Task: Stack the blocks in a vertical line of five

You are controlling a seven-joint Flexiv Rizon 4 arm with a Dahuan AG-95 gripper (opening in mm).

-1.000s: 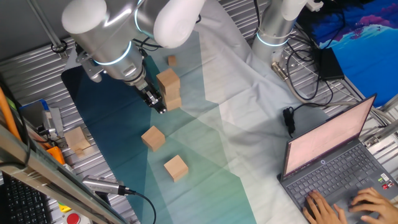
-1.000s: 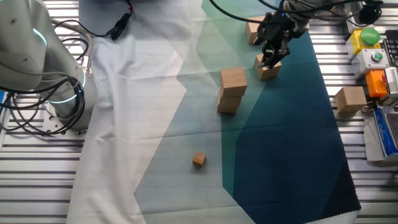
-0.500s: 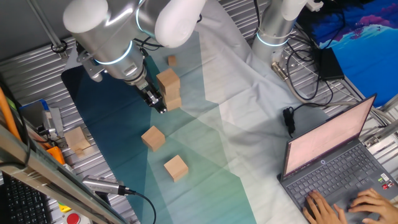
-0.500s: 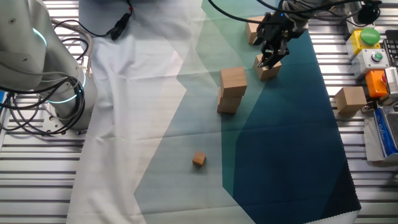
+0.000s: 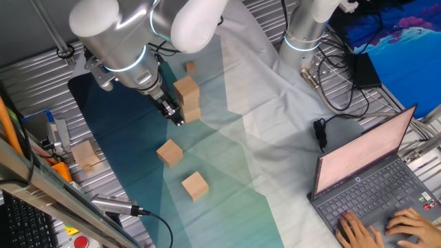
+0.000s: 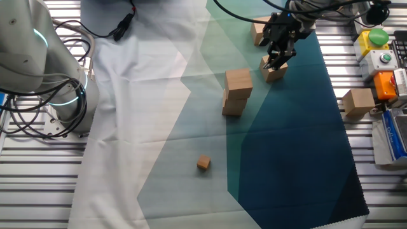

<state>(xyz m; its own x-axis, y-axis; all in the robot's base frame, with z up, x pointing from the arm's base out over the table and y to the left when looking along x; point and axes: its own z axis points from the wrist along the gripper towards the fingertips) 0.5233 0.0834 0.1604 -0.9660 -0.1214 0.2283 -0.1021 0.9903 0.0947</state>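
Two blocks stand stacked (image 5: 186, 100) (image 6: 237, 92) mid-cloth, the top one slightly twisted. My gripper (image 5: 176, 117) (image 6: 272, 62) hangs just beside this stack, fingers pointing down, open with a small gap and nothing between them. A single block (image 5: 169, 152) (image 6: 275, 72) lies on the cloth well below the fingertips; they do not touch. Another single block (image 5: 195, 186) (image 6: 259, 32) lies farther along the cloth. One more block (image 5: 86, 155) (image 6: 358, 102) sits off the cloth on the metal table.
A much smaller wooden cube (image 5: 190, 66) (image 6: 203, 163) lies on the cloth beyond the stack. A second robot base (image 6: 44, 70) with cables, a laptop (image 5: 372, 176) with hands typing, and a button box (image 6: 381, 51) border the cloth.
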